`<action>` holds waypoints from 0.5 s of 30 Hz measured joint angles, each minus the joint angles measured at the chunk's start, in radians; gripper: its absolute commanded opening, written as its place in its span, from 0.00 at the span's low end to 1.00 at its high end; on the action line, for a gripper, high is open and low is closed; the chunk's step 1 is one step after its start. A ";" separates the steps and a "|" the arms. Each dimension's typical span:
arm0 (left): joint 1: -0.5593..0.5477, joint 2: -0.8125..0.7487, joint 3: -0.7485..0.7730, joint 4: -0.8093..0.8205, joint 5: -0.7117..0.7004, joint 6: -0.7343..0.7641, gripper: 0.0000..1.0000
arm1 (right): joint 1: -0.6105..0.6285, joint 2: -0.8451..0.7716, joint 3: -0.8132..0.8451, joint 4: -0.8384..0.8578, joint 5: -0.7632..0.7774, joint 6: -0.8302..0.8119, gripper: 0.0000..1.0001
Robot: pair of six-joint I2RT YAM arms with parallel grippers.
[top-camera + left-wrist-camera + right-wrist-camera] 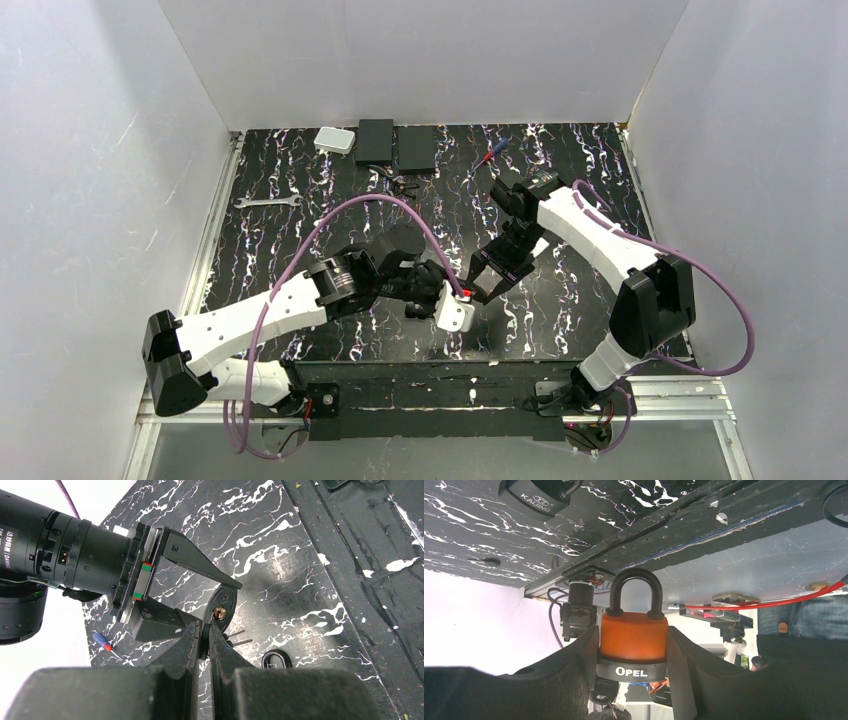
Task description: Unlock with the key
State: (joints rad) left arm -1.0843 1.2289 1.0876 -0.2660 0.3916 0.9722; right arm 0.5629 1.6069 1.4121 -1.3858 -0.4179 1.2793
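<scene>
A: Where are we on the unlock?

B: Insertion step, we reckon. The right gripper (482, 287) is clamped on the orange padlock (634, 635) by its flanks. The shackle (633, 582) is seated on both sides, so it's not open yet. The left gripper (448, 288) is pinched almost to nothing on the key (205, 634), which is mostly hidden between the pads.

A: Key in the cylinder?

B: We can't tell. The brass keyhole (219, 612) on the lock's underside shows just beside the left fingertips. The key looks to be at it, not clearly in.

A: Pose?

B: The left arm is stretched low from the left and the right arm is folded back at the elbow. The grippers meet nose to nose above the table (300, 230), near its middle.

A: Next?

B: We'd line the blade up on the slot axis, push straight, then twist while the right side holds firm. A small misalignment would likely jam or slip the key.
</scene>
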 measured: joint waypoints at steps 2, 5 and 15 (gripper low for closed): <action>0.000 0.000 -0.004 0.002 -0.001 0.000 0.00 | 0.000 -0.001 -0.004 -0.001 0.001 0.000 0.01; 0.000 0.000 -0.014 0.005 -0.007 -0.003 0.00 | -0.001 -0.003 -0.004 0.000 -0.001 0.000 0.01; -0.004 0.000 -0.019 0.009 -0.011 -0.006 0.00 | -0.001 -0.004 -0.004 0.000 -0.001 0.000 0.01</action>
State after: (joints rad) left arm -1.0879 1.2285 1.0683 -0.2574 0.3808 0.9662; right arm 0.5621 1.6032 1.4078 -1.3858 -0.4191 1.2797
